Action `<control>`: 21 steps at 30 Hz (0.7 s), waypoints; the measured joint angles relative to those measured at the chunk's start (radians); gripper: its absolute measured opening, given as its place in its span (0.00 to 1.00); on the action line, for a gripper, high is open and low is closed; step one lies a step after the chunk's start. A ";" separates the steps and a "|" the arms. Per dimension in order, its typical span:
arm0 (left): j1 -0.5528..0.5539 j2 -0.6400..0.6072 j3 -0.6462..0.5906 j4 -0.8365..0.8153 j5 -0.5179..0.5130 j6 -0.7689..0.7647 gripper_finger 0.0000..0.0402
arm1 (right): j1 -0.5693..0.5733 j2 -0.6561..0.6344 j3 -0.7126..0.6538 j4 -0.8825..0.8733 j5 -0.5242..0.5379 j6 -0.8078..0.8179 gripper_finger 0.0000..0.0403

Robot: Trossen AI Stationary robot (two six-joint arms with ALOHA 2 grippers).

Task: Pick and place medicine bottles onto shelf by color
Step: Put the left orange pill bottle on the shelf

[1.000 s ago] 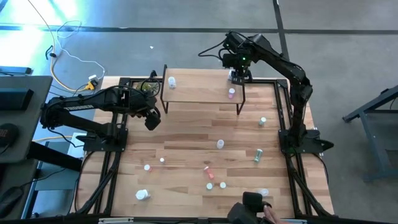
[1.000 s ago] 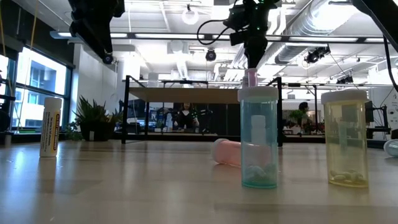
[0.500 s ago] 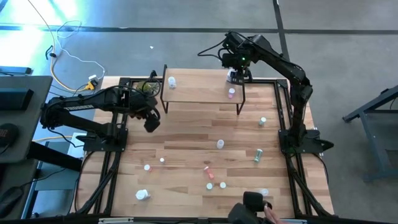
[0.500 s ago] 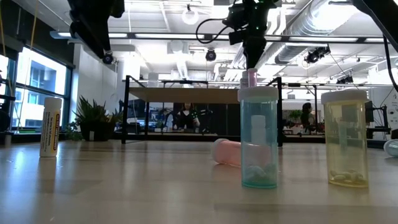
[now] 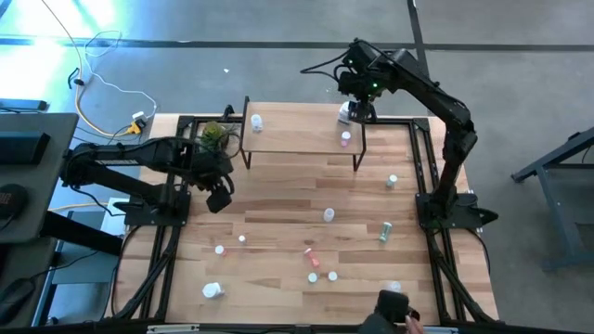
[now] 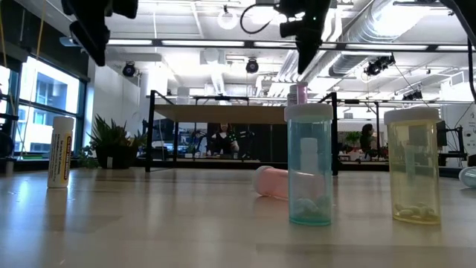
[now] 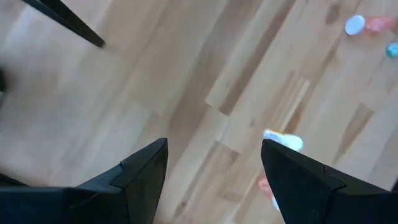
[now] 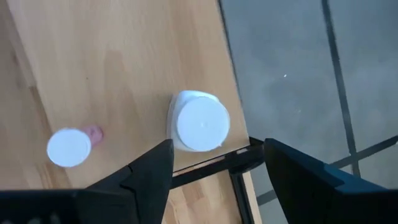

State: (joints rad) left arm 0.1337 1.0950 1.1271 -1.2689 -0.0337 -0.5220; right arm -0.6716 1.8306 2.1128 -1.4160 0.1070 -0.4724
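- The worktop (image 5: pixel 278 199) is evenly and brightly lit from above; only faint, soft shadows are cast.
- A cyan-white glare is seen at the high view's upper left corner.
- In the low view, ceiling lights (image 6: pixel 227 18) and a window (image 6: pixel 37 104) are blown out, and the arms are rendered as dark silhouettes.
- The left wrist view is softly blurred.

Smooth light-wood shelf (image 5: pixel 297 134) on black metal legs; translucent glossy plastic bottles (image 6: pixel 310 165) on matt planked tabletop (image 5: pixel 278 218).

Slatted wooden table (image 5: pixel 278 199), scattered medicine bottles (image 5: pixel 328 215), shelf (image 5: pixel 297 139) bearing three
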 joint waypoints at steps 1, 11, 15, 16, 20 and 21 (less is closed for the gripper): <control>-0.018 0.000 0.000 -0.001 0.000 -0.020 0.62 | 0.000 -0.009 0.000 0.008 0.002 0.010 0.60; -0.215 -0.030 -0.117 0.075 -0.005 -0.189 0.62 | 0.000 -0.098 0.000 0.064 -0.003 0.064 0.60; -0.329 -0.061 -0.229 0.189 -0.006 -0.264 0.62 | -0.001 -0.117 0.000 0.065 -0.004 0.085 0.60; -0.357 -0.064 -0.247 0.216 -0.008 -0.279 0.62 | -0.002 -0.119 0.000 0.064 -0.004 0.090 0.60; -0.468 -0.067 -0.306 0.263 -0.014 -0.328 0.62 | -0.003 -0.120 0.000 0.063 -0.004 0.092 0.60; -0.497 -0.062 -0.315 0.286 -0.019 -0.332 0.62 | -0.003 -0.120 0.000 0.063 -0.004 0.096 0.60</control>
State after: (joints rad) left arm -0.3638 1.0329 0.8126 -0.9824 -0.0528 -0.8538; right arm -0.6743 1.7107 2.1132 -1.3527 0.1032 -0.3762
